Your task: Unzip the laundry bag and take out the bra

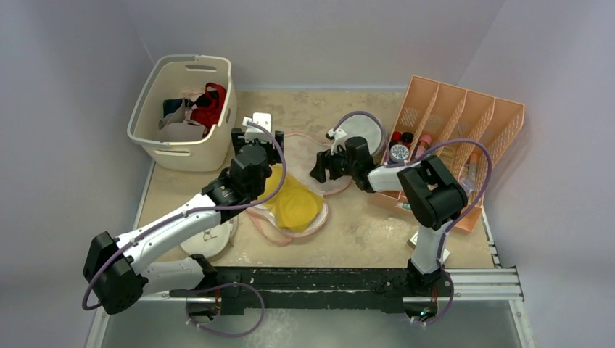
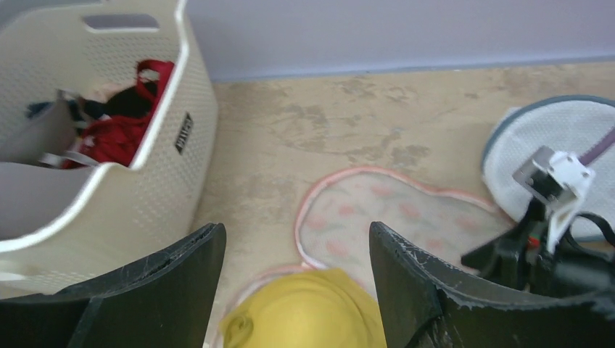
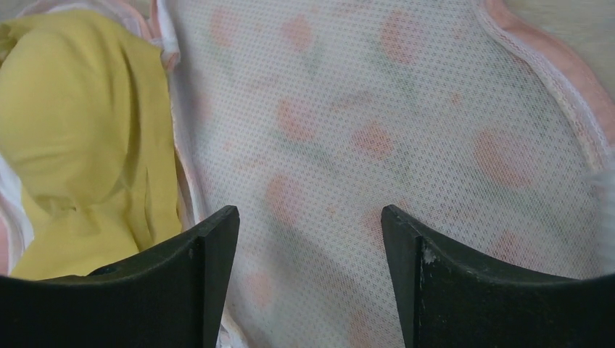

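Observation:
The laundry bag lies unzipped and spread open mid-table, its mesh-lined flap folded toward the back. The mustard-yellow bra lies on the near half of the bag. My left gripper is open and empty, hovering over the bra's far left edge; the bra shows low between its jaws. My right gripper is open and empty, just above the flap's mesh lining; the bra lies to its left, with the gripper centred over the mesh.
A cream basket with red and other garments stands at the back left. A round white mesh bag lies behind the right gripper. An orange file rack with small items stands at the right. A white round item lies under the left arm.

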You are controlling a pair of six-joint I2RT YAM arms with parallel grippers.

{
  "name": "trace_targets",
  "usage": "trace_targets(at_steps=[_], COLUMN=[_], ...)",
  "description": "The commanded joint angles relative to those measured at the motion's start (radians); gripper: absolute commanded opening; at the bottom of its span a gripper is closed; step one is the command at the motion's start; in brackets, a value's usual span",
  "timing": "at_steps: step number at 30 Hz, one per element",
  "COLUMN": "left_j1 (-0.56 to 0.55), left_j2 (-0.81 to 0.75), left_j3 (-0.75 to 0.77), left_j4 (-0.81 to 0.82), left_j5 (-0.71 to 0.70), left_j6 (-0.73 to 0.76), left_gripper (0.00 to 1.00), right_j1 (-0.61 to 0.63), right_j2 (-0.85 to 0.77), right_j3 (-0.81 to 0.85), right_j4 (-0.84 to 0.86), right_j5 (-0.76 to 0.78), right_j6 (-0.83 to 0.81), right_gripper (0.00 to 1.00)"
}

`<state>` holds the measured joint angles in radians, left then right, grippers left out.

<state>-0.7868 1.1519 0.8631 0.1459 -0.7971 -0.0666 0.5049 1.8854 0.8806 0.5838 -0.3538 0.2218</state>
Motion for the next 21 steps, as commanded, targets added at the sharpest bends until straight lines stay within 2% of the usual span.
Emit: trace_targets(at_steps=[1, 5, 9, 12, 16, 21], left_j1=[-0.003, -0.002, -0.005, -0.045, -0.224, -0.387], left_j2=[-0.023, -0.039, -0.025, 0.021, 0.151, 0.332], left_j3=[0.053, 0.018, -0.046, -0.064, 0.032, 0.198], left_j4=[-0.159, -0.278, -0.256, -0.233, -0.323, -0.498], left_j5=[0.102, 0.227, 0.458, 0.535, 0.406, 0.203], left_j6=[-0.299, -0.478, -0.588, -0.632, -0.510, -0.353], left_gripper=[0.71, 0.72, 0.72, 0.73, 0.73, 0.60], right_j1=[-0.073, -0.096, -0.098, -0.097, -0.097, -0.097], right_j2=[0.000, -0.002, -0.046, -0.060, -0.072, -0.082], right_j3=[0.033, 0.039, 0.012, 0.007, -0.001, -0.006], right_j4=[-0.051, -0.055, -0.009, -0.010, -0.007, -0.007], right_j5=[0.063, 0.033, -0.008, -0.020, -0.023, -0.021], right_j6=[0.049, 0.050, 0.032, 0.032, 0.033, 0.034], right_gripper=[0.75, 0.76, 0.76, 0.76, 0.76, 0.76])
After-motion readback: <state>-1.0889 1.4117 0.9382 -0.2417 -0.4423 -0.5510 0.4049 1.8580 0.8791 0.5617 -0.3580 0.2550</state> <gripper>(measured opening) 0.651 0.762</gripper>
